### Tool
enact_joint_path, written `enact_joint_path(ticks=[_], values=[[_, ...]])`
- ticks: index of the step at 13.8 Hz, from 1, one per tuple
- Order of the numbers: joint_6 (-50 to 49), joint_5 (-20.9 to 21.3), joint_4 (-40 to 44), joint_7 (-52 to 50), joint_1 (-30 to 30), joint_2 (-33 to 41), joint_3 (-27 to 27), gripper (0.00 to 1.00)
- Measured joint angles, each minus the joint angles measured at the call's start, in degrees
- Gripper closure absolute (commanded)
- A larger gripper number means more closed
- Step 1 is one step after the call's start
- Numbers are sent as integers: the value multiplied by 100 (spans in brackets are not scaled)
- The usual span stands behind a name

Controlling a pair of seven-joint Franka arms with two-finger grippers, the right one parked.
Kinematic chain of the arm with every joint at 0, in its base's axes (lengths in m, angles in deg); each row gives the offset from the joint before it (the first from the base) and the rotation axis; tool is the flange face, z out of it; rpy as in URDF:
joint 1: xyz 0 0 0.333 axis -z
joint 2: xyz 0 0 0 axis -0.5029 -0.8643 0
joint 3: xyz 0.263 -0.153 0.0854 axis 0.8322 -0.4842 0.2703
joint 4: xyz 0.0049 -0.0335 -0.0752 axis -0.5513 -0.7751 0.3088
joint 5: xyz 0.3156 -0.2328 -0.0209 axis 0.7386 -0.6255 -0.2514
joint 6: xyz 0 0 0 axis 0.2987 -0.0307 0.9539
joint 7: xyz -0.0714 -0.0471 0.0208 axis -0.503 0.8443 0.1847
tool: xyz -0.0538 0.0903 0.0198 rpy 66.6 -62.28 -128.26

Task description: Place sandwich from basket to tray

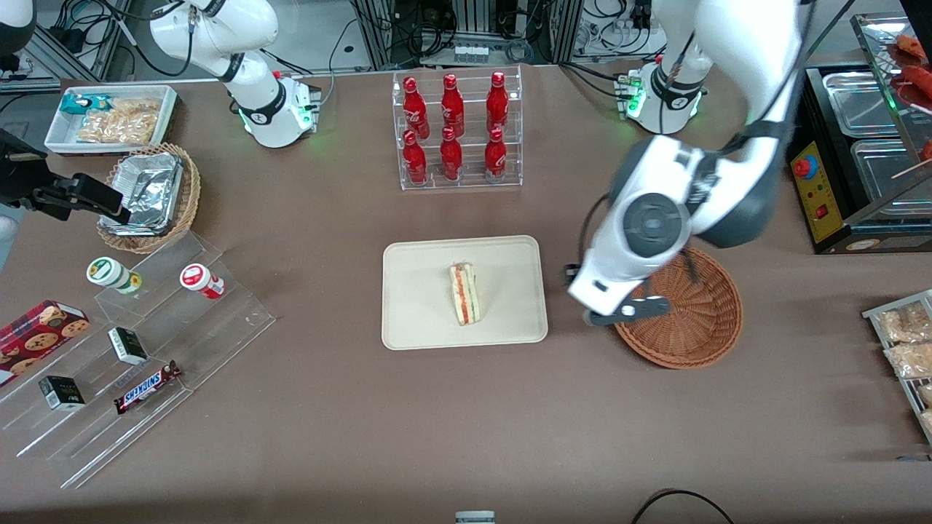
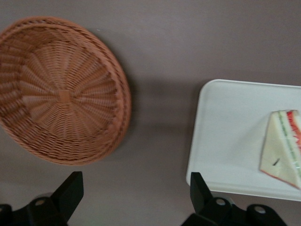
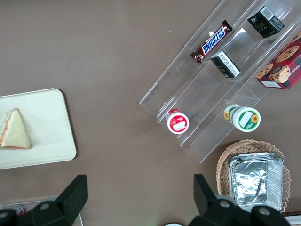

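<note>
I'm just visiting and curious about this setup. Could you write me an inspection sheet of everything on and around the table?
Surface: brown table.
Job's things: sandwich lies on the tray; basket holds nothing.
Clutter: red bottles in a clear rack; Snickers bar and small packets on clear steps; foil trays in a tan basket.
Tool: left arm's tool open, holding nothing, above the table between basket and tray.
Cables: black cable at the table edge nearest the front camera.
Surroundings: metal counter unit at the working arm's end.

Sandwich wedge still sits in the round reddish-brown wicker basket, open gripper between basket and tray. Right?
Not quite. The triangular sandwich wedge lies on the flat cream-beige tray; the round reddish-brown wicker basket is empty, as the left wrist view shows. The open gripper is between them.
</note>
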Motion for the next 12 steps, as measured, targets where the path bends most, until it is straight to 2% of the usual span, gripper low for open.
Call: enact_joint_path(ticks=[6,12], values=[[-114,0,-1016,1422,-833,1150,0,0],[-746,1,-1159,2217,-1300,1770,2,0]])
